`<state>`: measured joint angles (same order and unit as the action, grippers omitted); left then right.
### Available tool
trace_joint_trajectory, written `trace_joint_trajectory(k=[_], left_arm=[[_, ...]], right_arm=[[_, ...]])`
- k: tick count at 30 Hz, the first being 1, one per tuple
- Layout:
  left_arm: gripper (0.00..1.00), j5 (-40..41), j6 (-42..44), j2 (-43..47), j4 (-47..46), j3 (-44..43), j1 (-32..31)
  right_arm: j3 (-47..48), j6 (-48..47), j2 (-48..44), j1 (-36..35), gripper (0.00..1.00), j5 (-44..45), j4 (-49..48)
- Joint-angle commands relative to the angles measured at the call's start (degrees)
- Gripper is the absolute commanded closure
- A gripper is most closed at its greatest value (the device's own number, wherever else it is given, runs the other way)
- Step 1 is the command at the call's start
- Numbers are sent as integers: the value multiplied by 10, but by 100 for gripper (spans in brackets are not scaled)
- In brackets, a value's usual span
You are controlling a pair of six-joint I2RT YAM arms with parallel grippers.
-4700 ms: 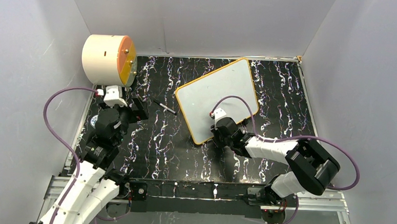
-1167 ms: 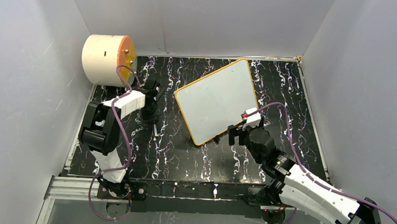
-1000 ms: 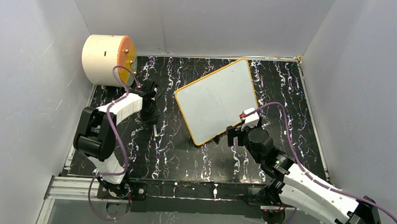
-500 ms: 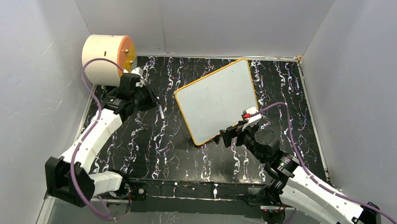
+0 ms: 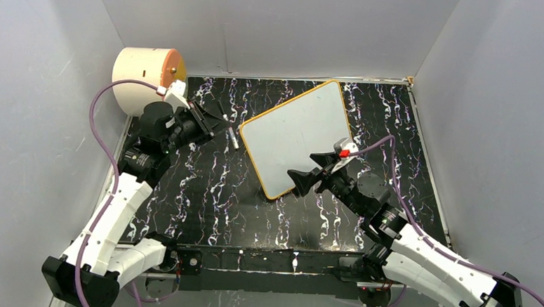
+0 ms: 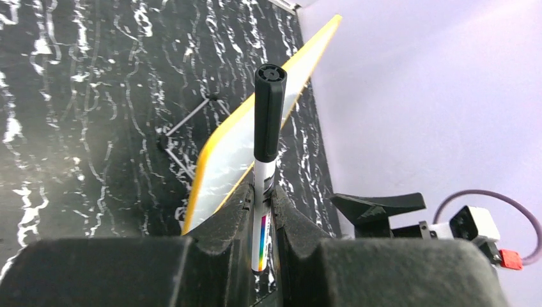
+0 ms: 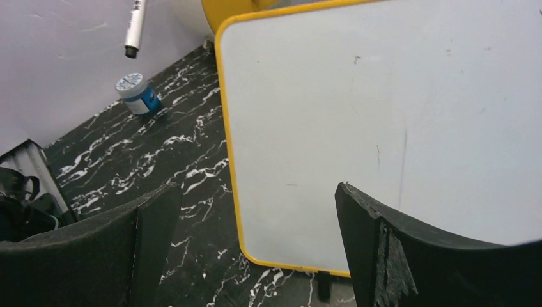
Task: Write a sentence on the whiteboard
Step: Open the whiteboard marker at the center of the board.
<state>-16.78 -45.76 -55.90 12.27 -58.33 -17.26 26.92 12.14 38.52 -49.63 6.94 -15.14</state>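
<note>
The whiteboard (image 5: 298, 134) has a yellow frame and stands propped at a tilt on the black marbled table; its face looks blank. In the left wrist view the whiteboard (image 6: 238, 150) shows edge-on. My left gripper (image 5: 219, 125) hovers just left of the board's left corner, shut on a capped marker (image 5: 234, 139). That marker (image 6: 267, 121) has a white barrel and a black cap and sticks out past my fingers (image 6: 291, 217). My right gripper (image 5: 310, 168) is open at the board's near edge. The whiteboard (image 7: 383, 121) fills its view beyond my wide-apart fingers (image 7: 150, 236).
A cream cylinder (image 5: 145, 78) with an orange face stands at the back left corner. A small blue-and-white jar (image 7: 138, 93) sits on the table by the left wall. A thin wire stand (image 6: 185, 131) props the board from behind. Grey walls enclose the table.
My left arm has lifted the marker off the table and swung it up and right toward the board's left corner. My right gripper has tipped forward toward the board's near edge, and opened.
</note>
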Motion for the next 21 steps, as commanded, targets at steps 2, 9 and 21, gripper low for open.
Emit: trace_joint_trajectory(k=[2,9,21], left_arm=[[100,-34,-40,-4,-66,0,-31],[100,9,-92,-4,-163,22,-88],[100,103,-141,-45,-310,64,-187]], right_arm=[[34,14,16,-2,1,-42,-126],[29,36,49,-2,1,-66,-247],[27,85,127,-3,6,-38,-403]])
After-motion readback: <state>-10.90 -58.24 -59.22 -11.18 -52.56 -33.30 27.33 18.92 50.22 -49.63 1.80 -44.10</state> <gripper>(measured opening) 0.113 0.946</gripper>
